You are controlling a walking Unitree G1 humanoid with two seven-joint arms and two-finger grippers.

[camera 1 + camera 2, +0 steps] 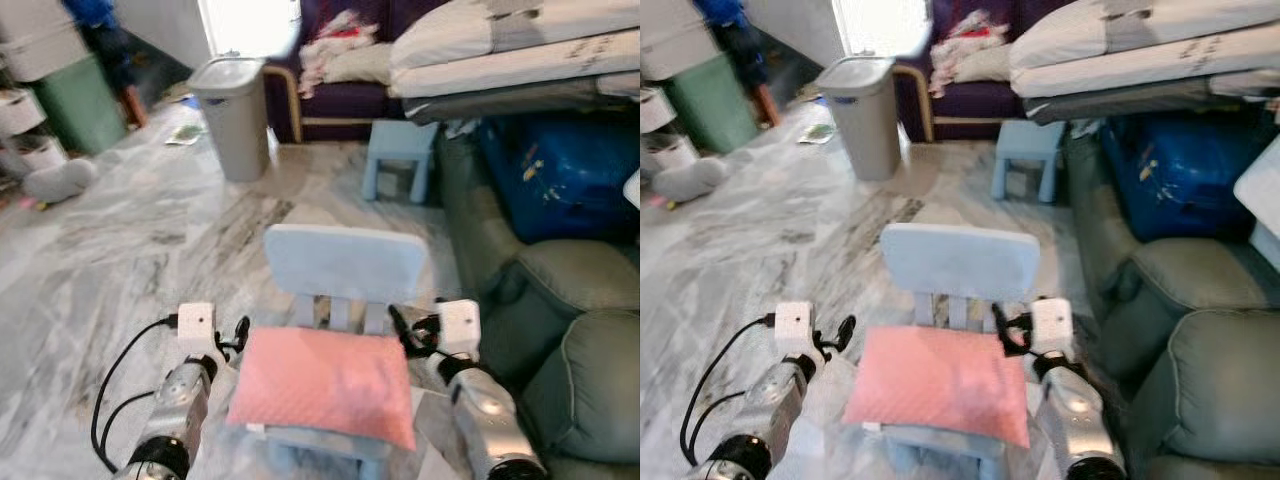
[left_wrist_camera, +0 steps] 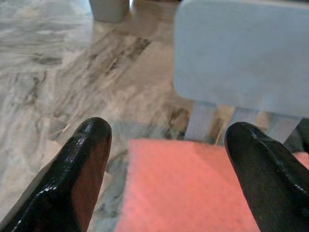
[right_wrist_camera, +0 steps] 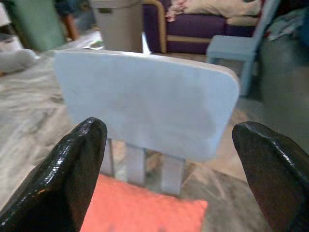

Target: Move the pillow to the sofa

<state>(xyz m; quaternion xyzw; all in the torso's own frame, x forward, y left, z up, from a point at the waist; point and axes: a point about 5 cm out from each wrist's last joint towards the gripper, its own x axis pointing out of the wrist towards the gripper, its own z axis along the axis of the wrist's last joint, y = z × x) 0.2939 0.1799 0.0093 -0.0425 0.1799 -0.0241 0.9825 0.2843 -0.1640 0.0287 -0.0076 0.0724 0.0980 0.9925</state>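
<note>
Pink pillow (image 1: 325, 383) lies flat on the seat of a small pale-blue chair (image 1: 345, 263), directly btwn the two tools. Left tool (image 1: 238, 335) sits just beside the pillow's left edge, near its far corner; right tool (image 1: 407, 328) just beside the right far corner. In both wrist views the black fingers (image 2: 79, 179) are spread wide w/ the pillow's top showing in the gap, chair back beyond. Neither tool has hold of anything; can't tell for sure whether a fingertip brushes the fabric, but nothing is pinched.

Progress, as I judge it: early. Arms are lined up either side of the pillow, no grasp, pillow not lifted. Left to do: close on it (likely both sides at once, it's soft & wide), lift it off the chair, turn toward a sofa, set it down. Nearest candidate is the grey-green sofa (image 1: 590, 385) to the right of the right tool; a dark purple sofa (image 1: 340, 95) w/ clothes on it stands well beyond both tools, past a grey bin (image 1: 232, 115) and a pale-blue stool (image 1: 400, 155).

Writing/labels: none readable. Blue bag (image 1: 560, 170) beyond the right tool has pale marks, too blurred to read.
</note>
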